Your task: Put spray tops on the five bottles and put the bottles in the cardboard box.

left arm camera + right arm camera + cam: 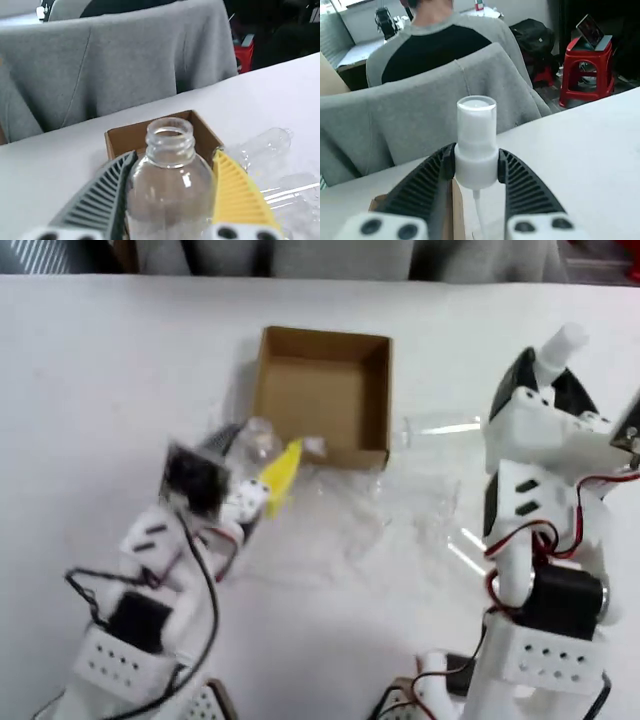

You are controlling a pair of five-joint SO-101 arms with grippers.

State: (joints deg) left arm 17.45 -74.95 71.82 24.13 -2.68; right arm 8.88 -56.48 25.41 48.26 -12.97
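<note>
Pinches the bottle in the left gripper, open neck pointing past the fingertips toward the cardboard box. Clamps the spray top in the right gripper, well apart to the right; needs bringing across to the neck.

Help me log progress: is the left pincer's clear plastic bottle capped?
Uncapped: the clear plastic bottle has a bare open neck; the white spray top sits in the right pincer.

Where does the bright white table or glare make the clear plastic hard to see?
High view: the loose bottles almost vanish against the table, marked by thin highlights. Left wrist view: the gripped bottle carries bright reflections on its shoulder. Right wrist view: the spray top stands out against grey cloth.
</note>
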